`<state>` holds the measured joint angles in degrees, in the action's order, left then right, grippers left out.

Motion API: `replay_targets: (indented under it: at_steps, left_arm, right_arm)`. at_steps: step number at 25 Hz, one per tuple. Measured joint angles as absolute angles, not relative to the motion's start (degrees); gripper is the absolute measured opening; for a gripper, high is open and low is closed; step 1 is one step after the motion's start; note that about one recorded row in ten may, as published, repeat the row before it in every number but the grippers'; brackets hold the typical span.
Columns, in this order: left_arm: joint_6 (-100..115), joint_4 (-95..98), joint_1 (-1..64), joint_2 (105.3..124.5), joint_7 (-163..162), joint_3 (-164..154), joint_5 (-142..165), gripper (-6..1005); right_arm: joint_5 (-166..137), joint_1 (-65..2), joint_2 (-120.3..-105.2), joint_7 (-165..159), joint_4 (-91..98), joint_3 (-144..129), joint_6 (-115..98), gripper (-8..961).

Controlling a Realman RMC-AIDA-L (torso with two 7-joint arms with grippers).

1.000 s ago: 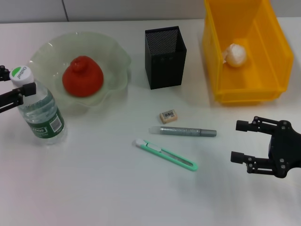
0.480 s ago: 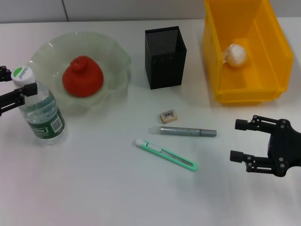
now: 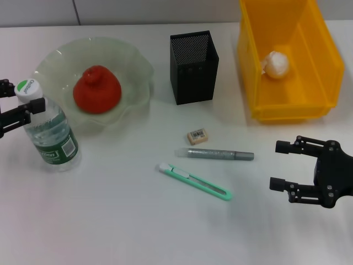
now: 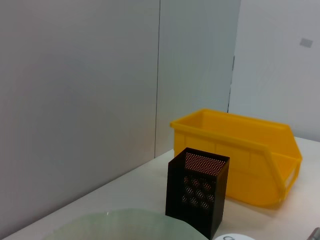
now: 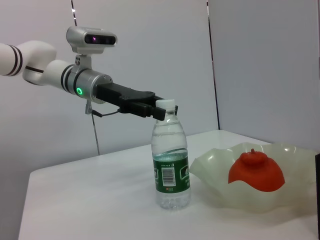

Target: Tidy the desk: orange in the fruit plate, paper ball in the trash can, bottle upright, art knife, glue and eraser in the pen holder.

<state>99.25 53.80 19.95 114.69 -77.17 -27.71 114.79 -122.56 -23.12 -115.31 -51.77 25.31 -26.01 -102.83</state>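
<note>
Left gripper (image 3: pixel 14 105) at the left edge of the white surface (image 3: pixel 110 221), fingers either side of the neck of the upright bottle (image 3: pixel 48 130), just under its white cap; contact with the neck not clear from the head view, and in the right wrist view the gripper (image 5: pixel 150 110) sits level with the cap, closed on the bottle. Just behind and beside the bottle, a pale green fruit plate (image 3: pixel 132 61) holding the orange (image 3: pixel 97 89). Further along, a black mesh pen holder (image 3: pixel 193 67) standing upright near the middle, and behind to the right a yellow trash can (image 3: pixel 320 66) with the paper ball (image 3: pixel 276 64) lying inside. In front of the pen holder, lying flat and apart from one another: the eraser (image 3: pixel 197 136), then the glue (image 3: pixel 214 154), then the green art knife (image 3: pixel 194 181) nearest the front edge. Right gripper (image 3: pixel 285 165) low over the surface at the right front, fingers wide apart, holding nothing. Beyond the surface, plain grey wall panels (image 4: pixel 80 100) with a vertical seam.
</note>
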Motion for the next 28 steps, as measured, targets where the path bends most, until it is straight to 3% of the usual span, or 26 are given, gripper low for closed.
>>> replay_targets:
  at_steps: [13, 24, 28]
  left_arm:
    - [99.37, 52.91, 20.21, 114.73, -77.36, -27.28, 114.21, 529]
    - [100.31, 52.90, 20.48, 114.87, -77.32, -27.24, 113.73, 786]
    - [102.92, 52.90, 20.50, 114.72, -77.83, -27.24, 109.91, 785]
  right_arm:
    - [-122.61, -23.19, -115.31, -51.77, 25.31, -26.01, -102.87, 763]
    - [-122.61, -23.20, -115.31, -51.77, 25.31, -26.01, -102.92, 764]
    - [-122.62, -23.20, -115.26, -51.77, 25.31, -26.01, -102.92, 765]
